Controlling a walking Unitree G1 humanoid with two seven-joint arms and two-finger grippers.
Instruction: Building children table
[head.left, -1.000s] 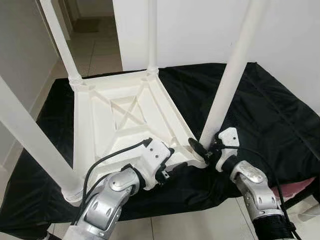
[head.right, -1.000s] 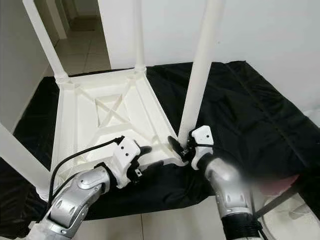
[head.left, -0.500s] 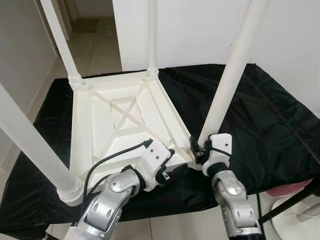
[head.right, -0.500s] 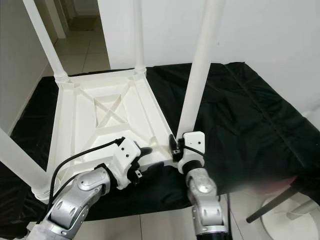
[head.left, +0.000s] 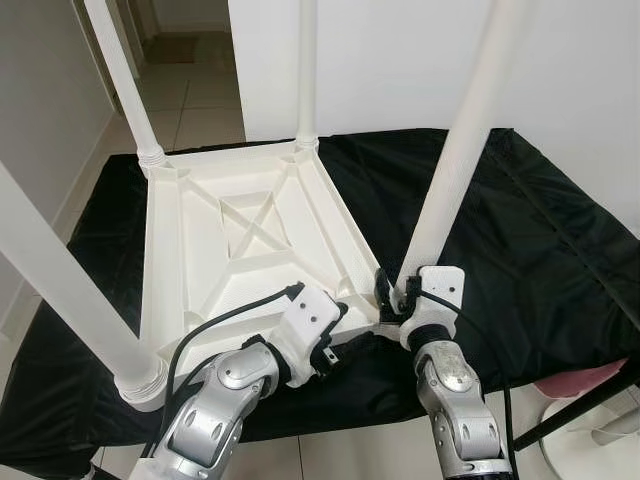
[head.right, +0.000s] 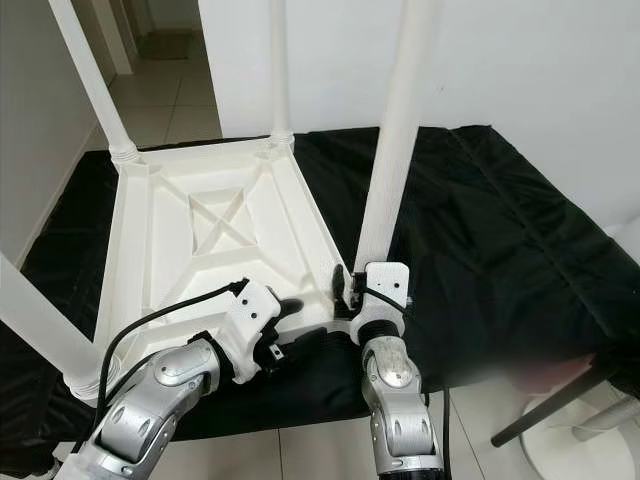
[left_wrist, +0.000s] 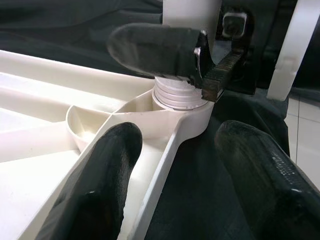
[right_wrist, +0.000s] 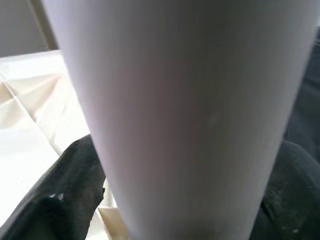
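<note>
White plastic table (head.left: 240, 250): upside down on black cloth (head.left: 540, 240), four legs upright. Near right leg (head.left: 455, 160): stands in its corner socket, base closest to me. My right gripper (head.left: 395, 292): fingers clamped around the base of that leg. My left gripper (left_wrist: 175, 165): fingers apart, straddling the table's near edge beside the same corner, one finger (left_wrist: 107, 175) over the underside, gripping nothing

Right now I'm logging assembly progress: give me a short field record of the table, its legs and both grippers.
table: white tabletop upside down on black cloth
legs: four standing in corner sockets
right gripper: fingers around base of near right leg
left gripper: open, straddling the tabletop's near edge beside that socket
</note>
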